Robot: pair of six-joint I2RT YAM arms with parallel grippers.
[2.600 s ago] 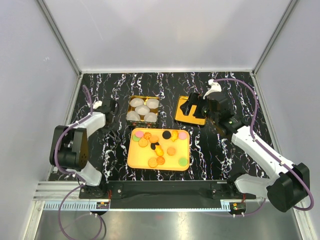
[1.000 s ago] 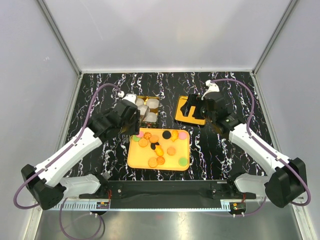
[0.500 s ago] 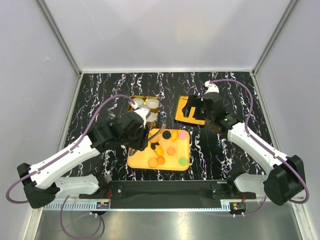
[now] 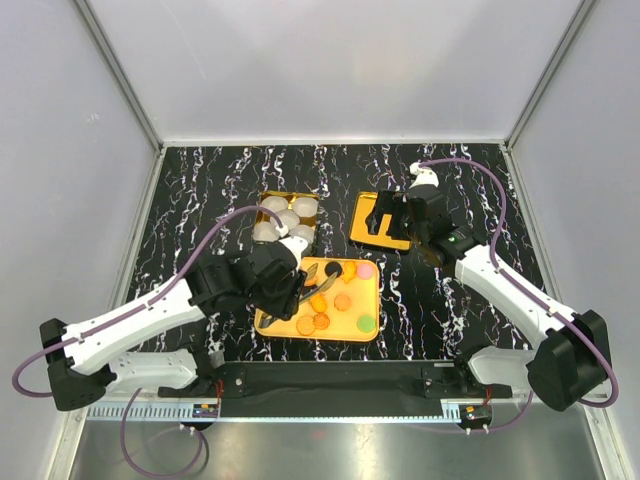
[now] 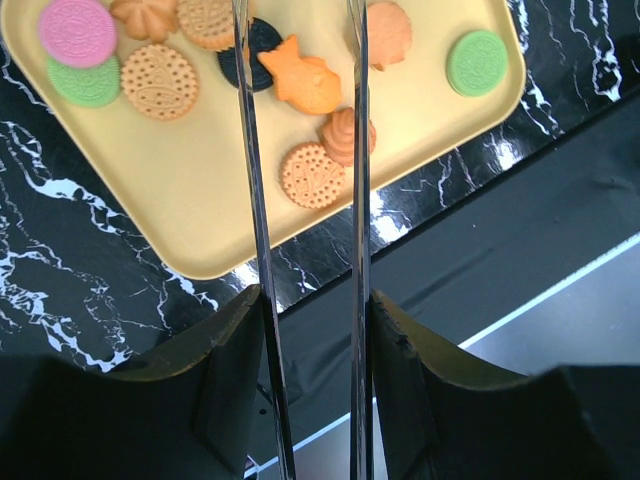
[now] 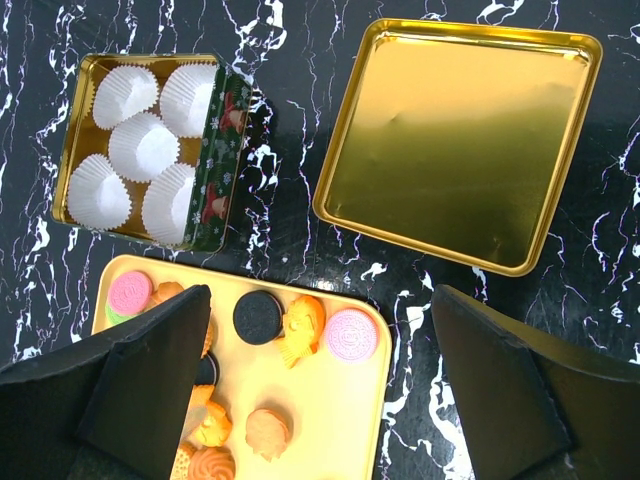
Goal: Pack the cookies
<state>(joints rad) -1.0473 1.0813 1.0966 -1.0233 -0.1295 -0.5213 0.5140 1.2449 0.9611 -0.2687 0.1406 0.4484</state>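
Observation:
The cookies (image 4: 342,301) lie loose on a yellow tray (image 4: 318,339): orange ones, a fish-shaped one (image 5: 305,85), pink (image 5: 77,30), green (image 5: 477,62) and black (image 6: 258,317). My left gripper (image 4: 288,290) hangs over the tray's near left part, shut on metal tongs (image 5: 250,180). The tongs' two blades run up past the fish cookie and out of the left wrist view, so their tips are hidden. My right gripper (image 4: 397,215) hovers open over the gold lid (image 4: 372,232), with nothing between its fingers.
A gold tin (image 6: 213,150) behind the tray holds several white paper cups (image 6: 140,145). The flat gold lid (image 6: 460,140) lies to its right. A black bar runs along the table's near edge (image 5: 480,250).
My left arm has swung from the table's left side, past the tin, to over the tray with the tongs. The right arm has barely moved.

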